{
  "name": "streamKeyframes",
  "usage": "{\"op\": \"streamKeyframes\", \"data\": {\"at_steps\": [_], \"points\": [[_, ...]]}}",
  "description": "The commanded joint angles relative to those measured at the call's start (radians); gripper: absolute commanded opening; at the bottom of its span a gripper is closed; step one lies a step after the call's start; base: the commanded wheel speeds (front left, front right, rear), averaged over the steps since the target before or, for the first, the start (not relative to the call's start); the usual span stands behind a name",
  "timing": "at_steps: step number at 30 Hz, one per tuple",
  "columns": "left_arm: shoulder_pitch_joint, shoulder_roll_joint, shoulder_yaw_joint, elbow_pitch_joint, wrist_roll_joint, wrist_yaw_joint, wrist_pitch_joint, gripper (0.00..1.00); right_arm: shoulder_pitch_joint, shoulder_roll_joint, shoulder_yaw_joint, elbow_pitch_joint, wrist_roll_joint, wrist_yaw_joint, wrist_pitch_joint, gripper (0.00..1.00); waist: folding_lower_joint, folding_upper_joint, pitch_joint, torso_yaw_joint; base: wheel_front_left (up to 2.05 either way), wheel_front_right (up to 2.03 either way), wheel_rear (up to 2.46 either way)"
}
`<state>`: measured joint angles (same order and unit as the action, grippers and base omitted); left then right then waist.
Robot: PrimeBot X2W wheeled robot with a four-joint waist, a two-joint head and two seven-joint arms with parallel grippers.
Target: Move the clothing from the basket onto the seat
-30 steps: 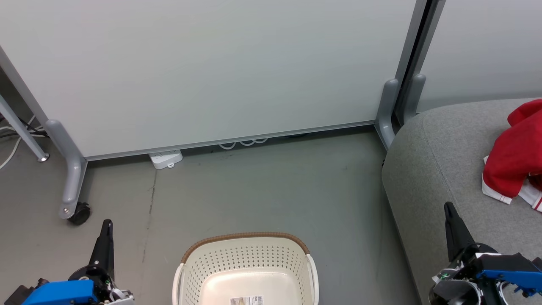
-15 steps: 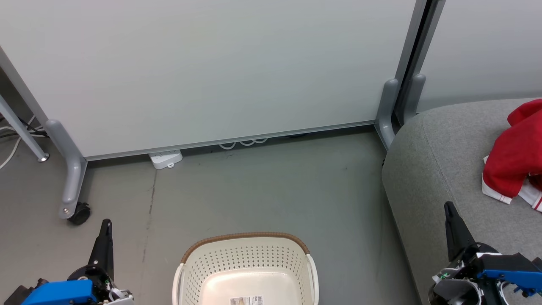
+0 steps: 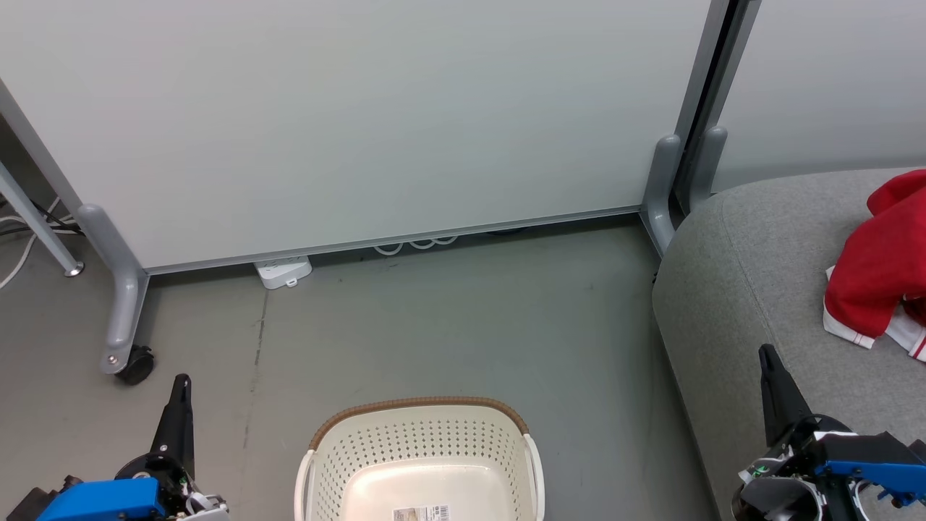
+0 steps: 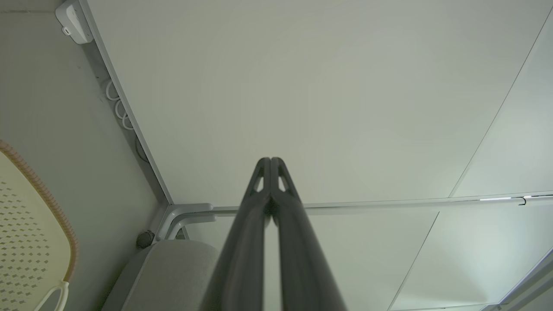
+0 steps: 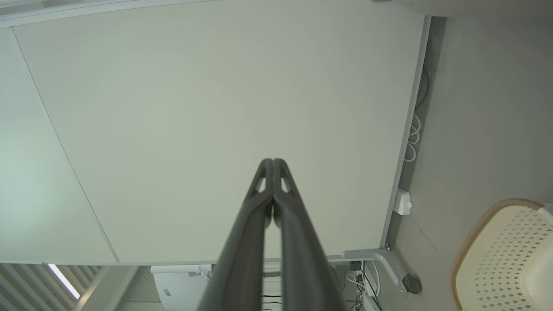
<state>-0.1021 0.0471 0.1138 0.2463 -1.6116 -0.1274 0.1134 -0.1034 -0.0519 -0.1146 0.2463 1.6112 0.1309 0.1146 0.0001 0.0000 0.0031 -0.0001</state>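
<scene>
On the grey seat [image 3: 738, 289] at the right of the head view lies the red clothing [image 3: 879, 260], a crumpled heap with white striped trim, partly cut off by the picture's edge. The basket [image 3: 419, 400] stands on the floor [image 3: 448, 325] at the bottom centre, and the part of its inside that shows is bare but for a small label [image 3: 422, 513]. Over the last second nothing has shifted: not the clothing, not the basket, not either arm. The left claw [image 3: 181, 380] stays low at the lower left, above the floor beside the basket and apart from it; the right claw [image 3: 767, 354] stays at the lower right, over the near edge of the seat and well short of the clothing. Both are clenched on nothing; in each wrist view the fingers [image 4: 250, 224] press tip to tip with no cloth between them, pointing at the white panel [image 4: 302, 86]; the right claw's pair [image 5: 252, 229] looks the same. This stillness, with the clothing on the seat and both claws idle, suggests the task is finished or very nearly so; the near end of the basket is out of the picture, so I cannot tell whether any garment is left there; if none is, no further move seems called for.
</scene>
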Motion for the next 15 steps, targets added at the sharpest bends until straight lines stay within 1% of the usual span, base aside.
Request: {"op": "streamKeyframes", "data": {"at_steps": [1,15], "points": [[-0.012,0.006,0.003,-0.002,-0.003,-0.006,0.005,0.00,-0.010,0.003,-0.001,-0.004,0.003,0.000,0.003,0.00,-0.0001,0.0000,0.000,0.000,0.00,0.00,0.00],[-0.012,0.006,0.003,-0.003,-0.003,-0.007,0.005,0.00,-0.009,0.003,-0.001,-0.004,0.003,0.000,0.003,0.00,-0.0001,0.0000,0.000,0.000,0.00,0.00,0.00]]}}
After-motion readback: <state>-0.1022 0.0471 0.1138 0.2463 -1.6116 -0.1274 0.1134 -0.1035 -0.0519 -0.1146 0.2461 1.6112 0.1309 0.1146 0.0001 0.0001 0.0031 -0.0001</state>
